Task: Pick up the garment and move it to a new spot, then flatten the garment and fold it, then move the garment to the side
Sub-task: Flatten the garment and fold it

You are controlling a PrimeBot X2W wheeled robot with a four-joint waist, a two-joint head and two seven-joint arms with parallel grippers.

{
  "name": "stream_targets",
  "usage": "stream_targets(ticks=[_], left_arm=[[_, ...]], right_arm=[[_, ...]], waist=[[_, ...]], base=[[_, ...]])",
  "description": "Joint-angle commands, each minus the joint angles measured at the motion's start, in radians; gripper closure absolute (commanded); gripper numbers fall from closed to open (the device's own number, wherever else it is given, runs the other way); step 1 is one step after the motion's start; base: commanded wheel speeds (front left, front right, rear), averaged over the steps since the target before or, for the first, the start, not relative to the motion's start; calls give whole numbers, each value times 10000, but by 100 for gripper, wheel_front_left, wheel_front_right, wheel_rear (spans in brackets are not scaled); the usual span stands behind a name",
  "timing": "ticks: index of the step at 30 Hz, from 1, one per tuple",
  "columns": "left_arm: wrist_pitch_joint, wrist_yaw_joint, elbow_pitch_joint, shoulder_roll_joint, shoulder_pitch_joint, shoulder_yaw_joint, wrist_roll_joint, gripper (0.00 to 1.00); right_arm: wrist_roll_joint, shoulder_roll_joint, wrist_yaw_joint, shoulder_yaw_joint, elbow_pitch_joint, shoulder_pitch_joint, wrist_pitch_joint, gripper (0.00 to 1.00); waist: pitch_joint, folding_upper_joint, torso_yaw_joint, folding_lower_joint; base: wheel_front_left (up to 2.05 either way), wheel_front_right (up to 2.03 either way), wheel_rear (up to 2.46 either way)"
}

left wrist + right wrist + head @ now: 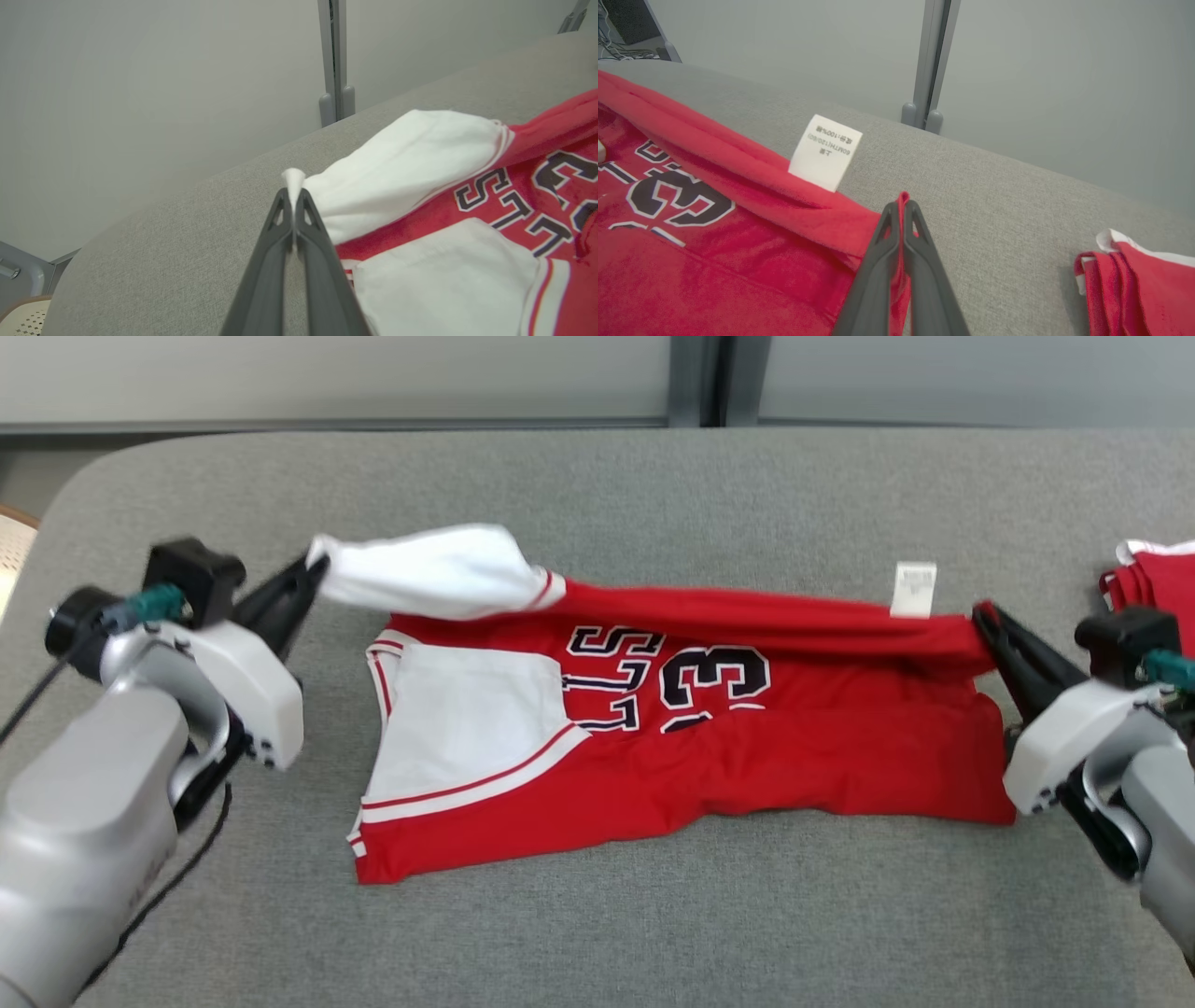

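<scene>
Left gripper (316,569) pressed shut on white corner of garment (794,756). Right gripper (983,616) clamped on red corner at opposite end. Far edge stretched between both, raised above rest of garment, which is laid flat mid-way across grey table (653,933). White label (914,589) seen standing up near right gripper. Folded red pile (1153,581) lying just beyond it.

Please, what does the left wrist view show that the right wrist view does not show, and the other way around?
Left wrist view, not the right: the left pincer shut on the white shoulder strap. Right wrist view, not the left: the right pincer shut on the red edge, the white care label, a second red garment. Both: the red jersey with dark lettering, the grey table, a wall post.
</scene>
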Motion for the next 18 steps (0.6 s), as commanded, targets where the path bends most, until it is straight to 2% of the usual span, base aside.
stream_targets(ticks=[1,6,18], left_arm=[[52,-7,-141,151,291,-103,15,100],[698,13,-1473,714,1442,-694,-64,100],[1823,933,-3862,1812,3046,-1249,-108,100]], right_arm=[[161,-130,-23,57,-47,280,-47,100],[671,-594,-23,626,-325,1110,171,100],[1888,-1554,-23,1699,-1456,1751,1490,100]], waist=[[-372,0,180,0],[-893,0,377,0],[-1330,0,351,0]], base=[[0,0,0],[0,0,0],[0,0,0]])
